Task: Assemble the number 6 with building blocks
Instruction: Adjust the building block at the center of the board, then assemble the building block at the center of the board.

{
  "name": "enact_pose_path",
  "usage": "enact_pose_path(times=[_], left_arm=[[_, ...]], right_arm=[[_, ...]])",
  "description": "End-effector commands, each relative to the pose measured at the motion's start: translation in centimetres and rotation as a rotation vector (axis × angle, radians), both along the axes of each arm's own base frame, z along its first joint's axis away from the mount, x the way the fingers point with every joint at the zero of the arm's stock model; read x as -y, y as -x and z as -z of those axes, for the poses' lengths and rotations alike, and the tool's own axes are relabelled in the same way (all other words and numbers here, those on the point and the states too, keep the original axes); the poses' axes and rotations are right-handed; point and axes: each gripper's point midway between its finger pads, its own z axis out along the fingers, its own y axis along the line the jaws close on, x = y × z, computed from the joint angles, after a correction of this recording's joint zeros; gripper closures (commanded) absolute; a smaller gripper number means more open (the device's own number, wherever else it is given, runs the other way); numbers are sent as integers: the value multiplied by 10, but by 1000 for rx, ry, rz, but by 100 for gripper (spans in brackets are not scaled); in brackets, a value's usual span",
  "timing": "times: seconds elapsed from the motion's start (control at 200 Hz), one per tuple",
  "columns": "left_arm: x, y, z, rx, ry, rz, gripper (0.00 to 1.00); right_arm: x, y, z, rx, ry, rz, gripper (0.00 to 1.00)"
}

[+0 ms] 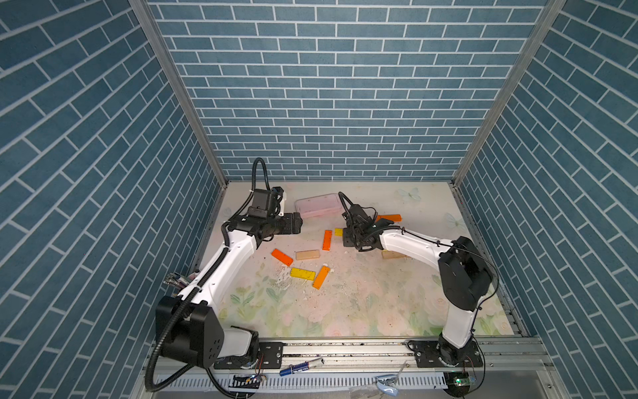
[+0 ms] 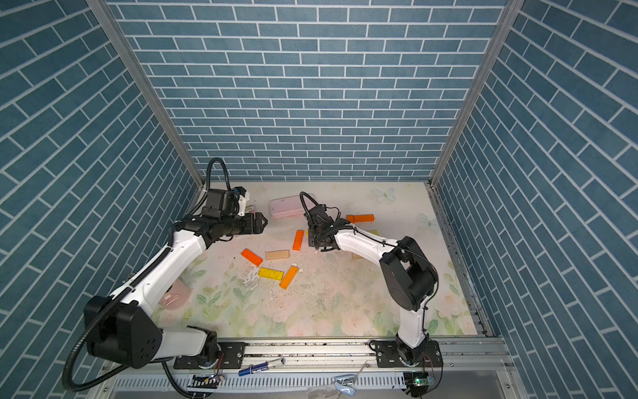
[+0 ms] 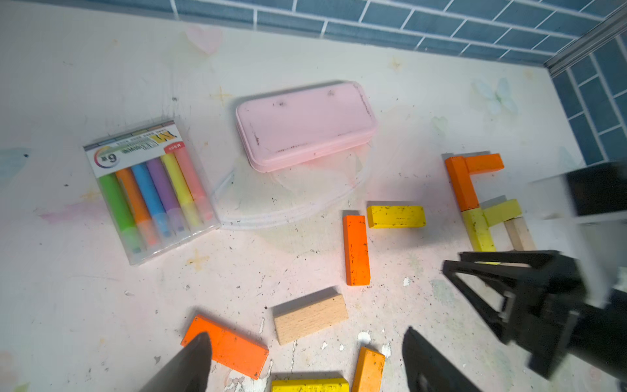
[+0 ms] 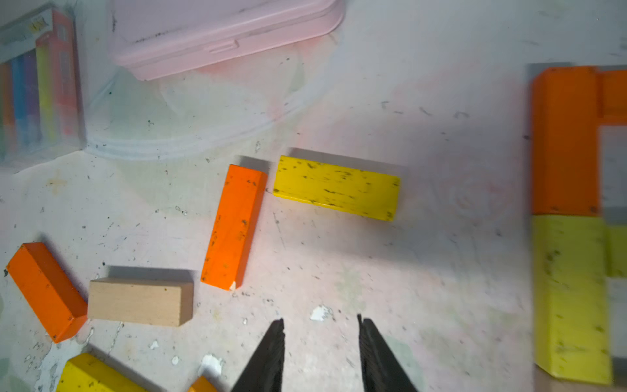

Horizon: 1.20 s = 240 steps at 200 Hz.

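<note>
Plainly, the number 6 (image 3: 476, 230) showed five bars in the left wrist view. An orange bar lay across the top and met a second orange bar at a square corner. A dark-flecked yellow bar carried on end to end from that one, and a paler yellow bar branched off at the join. A tan bar ran on from the paler bar's far end. The rest of the figure was hidden behind the right arm. In both top views the figure lay right of centre in the frame, mostly under that arm, with its top orange bar (image 1: 390, 218) in clear sight.

The loose building blocks (image 1: 302, 273) lay flat on the table (image 1: 397, 304) around the middle of the frame, left of the figure. They were sharp-edged rectangular bars, their paint speckled with dark chips. A yellow bar (image 4: 336, 187) and an orange bar (image 4: 234, 226) sat corner to corner, just apart. A bare tan bar (image 4: 139, 300) lay just beside another orange bar (image 4: 47, 292).

The left gripper (image 3: 305, 342) had its jaws wide apart and empty above these blocks. The right gripper (image 4: 320, 322) had its jaws a little apart, holding nothing, over bare table
</note>
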Motion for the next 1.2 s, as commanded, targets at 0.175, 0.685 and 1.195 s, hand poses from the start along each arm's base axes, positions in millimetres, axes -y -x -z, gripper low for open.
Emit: enact_pose_path(times=[0.175,0.685,1.195], left_arm=[[61,19,70,-196,-156,144,18],[117,-2,137,-328,-273,148,40],[116,-12,163,-350,-329,106,47]], right_arm=[[74,21,-31,225,-13,54,59],[135,42,-50,375,-94,68,58],[128,39,-37,369,-100,14,58]])
